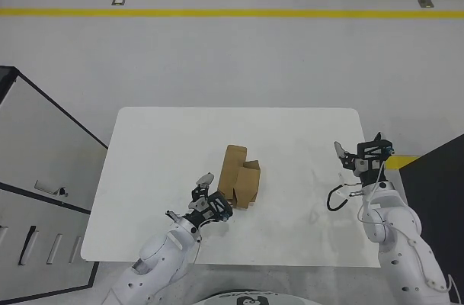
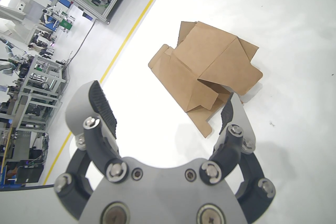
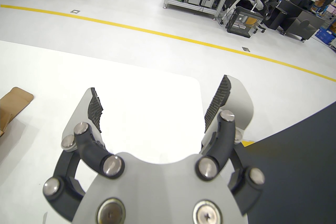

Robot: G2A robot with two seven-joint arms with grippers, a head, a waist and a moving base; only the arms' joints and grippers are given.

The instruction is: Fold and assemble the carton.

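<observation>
Brown cardboard carton [image 1: 239, 177] lay flat, partly folded, near centre of white table [image 1: 308, 221]. Long axis ran from near edge toward far edge, slightly slanted. Left gripper [image 2: 165, 104] sat just beside carton's near end, jaws spread wide. Right gripper [image 3: 160, 96] hung well apart from carton, near table's right side, jaws likewise spread.

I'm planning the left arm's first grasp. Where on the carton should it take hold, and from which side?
Probably the loose flap at the near end of the carton, approached from the robot's side by the open left gripper. The carton lies nearly flat, and that flap lifts slightly, giving an edge to pinch.
</observation>
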